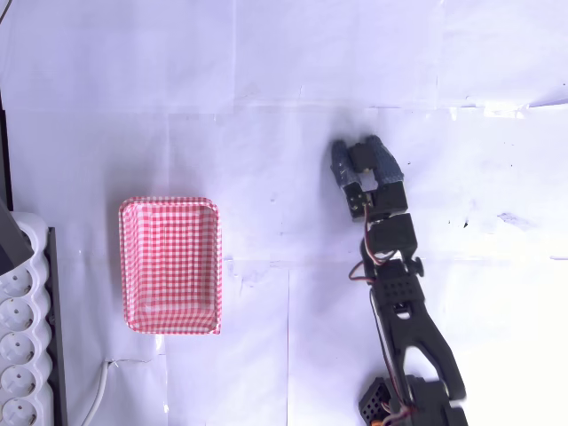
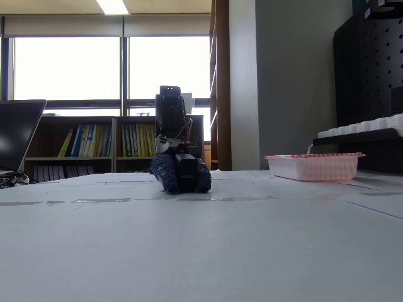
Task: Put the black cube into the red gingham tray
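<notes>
Your two-finger black gripper (image 1: 362,161) clamps the small matte black cube (image 2: 186,169) at table level; lifting abruptly risks slippage before the red-and-white gingham tray (image 1: 169,264).

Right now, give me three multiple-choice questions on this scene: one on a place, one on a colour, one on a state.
1. In the overhead view, where does the tray lie from the end effector? A left, B right, C beneath.
2. The fingers look: A red, B blue, C yellow.
3. The cube is: A in the tray, B between the fingers, C on a shelf.

1 A: the tray sits well to its left.
2 B: both have blue covers.
3 B: the fingers close on its sides at table level, and the tray holds nothing.
</notes>
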Robot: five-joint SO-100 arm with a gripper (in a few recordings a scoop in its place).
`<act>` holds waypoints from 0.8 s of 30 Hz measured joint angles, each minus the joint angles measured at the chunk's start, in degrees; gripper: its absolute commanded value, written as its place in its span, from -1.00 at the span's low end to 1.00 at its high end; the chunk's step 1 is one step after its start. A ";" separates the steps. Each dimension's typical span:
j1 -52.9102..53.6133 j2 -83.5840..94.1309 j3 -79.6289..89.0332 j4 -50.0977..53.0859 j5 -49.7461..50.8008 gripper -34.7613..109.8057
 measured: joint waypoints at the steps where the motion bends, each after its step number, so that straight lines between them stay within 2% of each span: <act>1: -0.70 -1.23 1.93 6.94 -1.41 -0.52; 8: -10.37 -2.72 24.70 55.90 -14.77 -0.52; 12: -17.75 -2.72 40.96 75.23 -22.15 -0.52; 18: -30.06 -2.64 65.57 91.58 -28.30 -0.52; 24: -39.81 5.01 80.16 93.60 -29.18 -0.52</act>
